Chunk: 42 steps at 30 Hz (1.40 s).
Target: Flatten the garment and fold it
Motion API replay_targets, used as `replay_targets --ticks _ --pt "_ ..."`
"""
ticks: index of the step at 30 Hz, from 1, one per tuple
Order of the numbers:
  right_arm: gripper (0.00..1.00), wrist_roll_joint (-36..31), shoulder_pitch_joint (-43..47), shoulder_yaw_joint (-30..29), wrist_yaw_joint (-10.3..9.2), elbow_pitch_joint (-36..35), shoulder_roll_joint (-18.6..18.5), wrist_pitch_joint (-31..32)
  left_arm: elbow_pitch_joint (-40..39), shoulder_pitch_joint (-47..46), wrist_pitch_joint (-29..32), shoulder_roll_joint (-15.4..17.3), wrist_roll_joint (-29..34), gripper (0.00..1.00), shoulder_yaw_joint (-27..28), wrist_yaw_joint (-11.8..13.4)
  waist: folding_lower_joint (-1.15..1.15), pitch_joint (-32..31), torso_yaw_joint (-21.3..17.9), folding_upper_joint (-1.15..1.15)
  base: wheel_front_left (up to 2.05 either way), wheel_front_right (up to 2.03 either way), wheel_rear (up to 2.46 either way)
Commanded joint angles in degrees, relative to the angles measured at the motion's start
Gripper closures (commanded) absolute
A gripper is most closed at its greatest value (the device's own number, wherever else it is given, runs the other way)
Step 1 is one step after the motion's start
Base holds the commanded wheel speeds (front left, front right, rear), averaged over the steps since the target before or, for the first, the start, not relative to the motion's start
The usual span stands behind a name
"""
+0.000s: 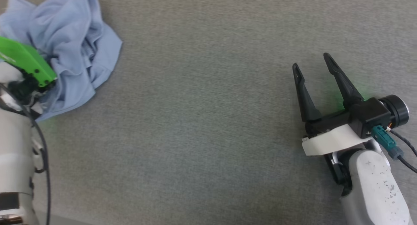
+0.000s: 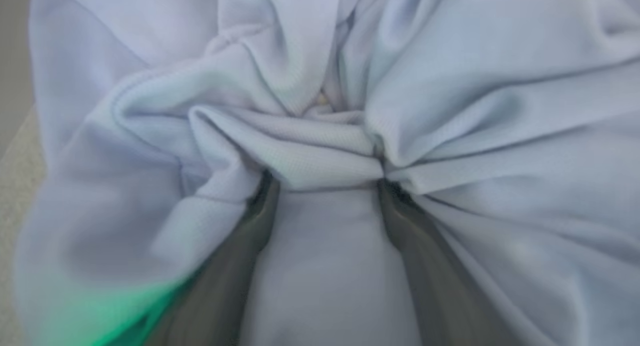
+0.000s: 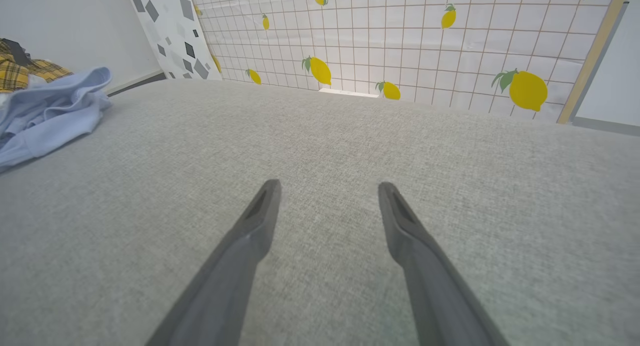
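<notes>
The garment (image 1: pixel 75 46) is a light blue knit shirt, crumpled in a heap at the far left of the grey surface. My left arm's green-lit wrist (image 1: pixel 27 63) hangs over the heap's near left side, hiding its fingers there. In the left wrist view my left gripper (image 2: pixel 326 181) is open, its fingertips pushed into the garment (image 2: pixel 475 110) with a ridge of cloth bunched between them. My right gripper (image 1: pixel 311 60) rests open over bare surface far to the right, nothing between its fingers (image 3: pixel 250 236). The garment (image 3: pixel 45 115) lies far to its left.
A grey fabric surface (image 1: pixel 208 137) stretches between the two arms. Behind it stand a lemon-print grid panel (image 3: pixel 400 45) and a panel with grey diamonds (image 3: pixel 170 30). A yellow plaid cloth (image 3: pixel 20 70) lies beyond the garment.
</notes>
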Motion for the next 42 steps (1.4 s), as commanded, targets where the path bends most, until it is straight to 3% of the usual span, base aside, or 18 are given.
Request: replay_targets --ticks 1,2,6,10,17,21,24,31,42 --pt "0.00 0.40 0.09 -0.53 -0.12 1.52 -0.46 -0.34 2.18 4.02 2.86 -3.30 -0.61 0.77 -1.93 0.12 0.00 -0.30 -1.22 -0.01 0.00 0.00 0.00" --pt "0.00 0.45 0.13 -0.58 -0.12 1.85 -0.38 -0.56 1.50 4.52 2.58 -2.98 -0.50 1.00 -1.89 0.14 0.00 -1.08 -1.14 -0.01 0.00 0.00 0.00" --pt "0.00 1.01 0.75 -0.68 -0.12 3.80 0.11 -1.65 -2.42 5.98 -4.90 0.23 2.63 1.00 -1.77 0.23 0.00 -5.60 -0.91 -0.01 0.00 0.00 0.00" --pt "0.00 1.66 2.30 -1.16 -0.12 6.04 0.67 -2.74 -6.78 5.25 -19.34 3.34 7.54 1.00 -1.64 0.09 0.00 -11.61 -0.71 -0.01 0.00 0.00 0.00" --pt "0.00 2.72 6.44 -2.83 -0.12 8.60 1.24 -3.79 -14.65 1.61 -39.20 5.86 15.09 1.00 -4.77 -2.51 0.00 -22.15 -1.80 -0.01 0.00 0.00 0.00" --pt "0.00 4.70 8.61 -3.03 -0.12 9.30 1.29 -4.04 -17.95 -0.25 -46.11 5.49 18.63 1.00 -7.98 -3.67 0.00 -26.44 -3.83 -0.01 0.00 0.00 0.00" --pt "0.00 5.36 10.05 -3.35 -0.12 9.47 1.30 -3.95 -19.99 -1.75 -48.57 3.77 19.99 1.00 -10.54 -4.43 0.00 -28.53 -5.57 -0.01 0.00 0.00 0.00" --pt "0.00 5.60 12.54 -3.86 -0.12 8.67 1.30 -2.66 -22.65 -3.98 -49.22 -3.77 19.92 1.00 -17.34 -6.86 0.00 -32.05 -11.48 -0.01 0.00 0.00 0.00" --pt "0.00 6.11 14.37 -2.58 -0.12 6.93 1.31 -0.68 -16.91 0.74 -47.47 -15.92 14.87 1.00 -26.00 -10.27 0.00 -32.92 -22.79 -0.01 0.00 0.00 0.00"
